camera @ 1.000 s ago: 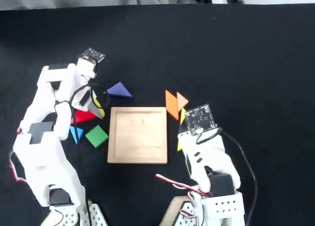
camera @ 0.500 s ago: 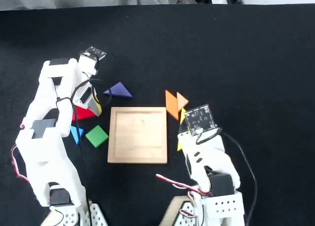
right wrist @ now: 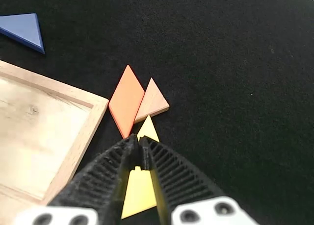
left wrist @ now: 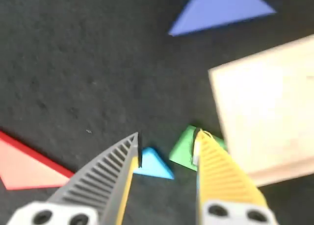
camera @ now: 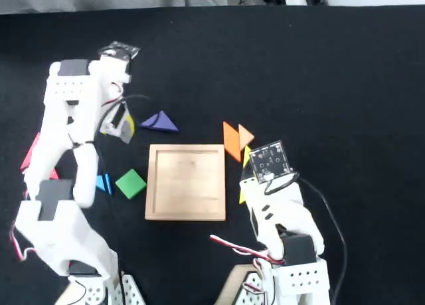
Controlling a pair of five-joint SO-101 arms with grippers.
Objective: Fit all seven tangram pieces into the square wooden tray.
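Observation:
The square wooden tray (camera: 186,205) lies mid-table with nothing in it; its corner shows in the left wrist view (left wrist: 260,97). My left gripper (camera: 118,127) hangs open high over the table, holding nothing (left wrist: 167,137). Below it lie a light blue triangle (left wrist: 152,164), a green square (left wrist: 184,144), a red triangle (left wrist: 24,166) and a purple-blue triangle (left wrist: 221,9). My right gripper (right wrist: 138,145) is shut just above a yellow triangle (right wrist: 147,129). An orange parallelogram (right wrist: 126,101) and a pale orange triangle (right wrist: 152,103) lie just beyond it.
In the high view the red triangle (camera: 30,152) peeks out left of the left arm, the green square (camera: 131,183) and light blue triangle (camera: 103,183) sit left of the tray, and the purple-blue triangle (camera: 159,122) behind it. Black cloth covers the table.
The left arm has lifted. The red triangle, earlier beside the gripper near the tray, now shows farther left. The right arm has not moved.

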